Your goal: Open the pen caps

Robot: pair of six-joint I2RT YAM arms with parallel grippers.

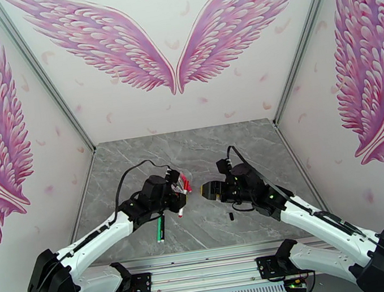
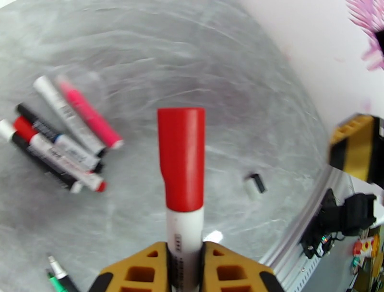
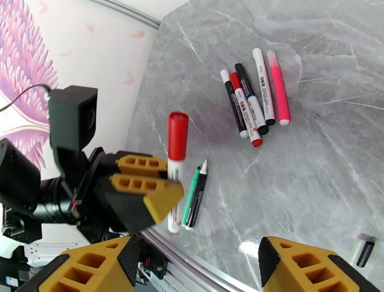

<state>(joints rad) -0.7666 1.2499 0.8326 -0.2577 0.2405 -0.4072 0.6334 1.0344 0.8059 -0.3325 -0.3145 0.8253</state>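
Note:
My left gripper (image 2: pixel 185 270) is shut on the white barrel of a pen (image 2: pixel 185 235) lifted above the table, its red cap (image 2: pixel 181 158) on and sticking out past the fingers. From the right wrist the same red cap (image 3: pixel 177 134) stands above the left gripper (image 3: pixel 144 192). My right gripper (image 3: pixel 201 271) is open and holds nothing; it faces the left gripper (image 1: pixel 181 198) across a small gap, and the right gripper (image 1: pixel 204 191) sits at about the same height. Several capped pens (image 3: pixel 252 101) lie side by side on the table. A loose black cap (image 2: pixel 258 182) lies apart.
A green pen and a black pen (image 3: pixel 194 197) lie together near the table's front edge, close to the metal rail (image 3: pixel 201 266). A pink pen (image 3: pixel 279 89) lies at the right end of the group. Grey marble table (image 1: pixel 192 149) with white walls on three sides.

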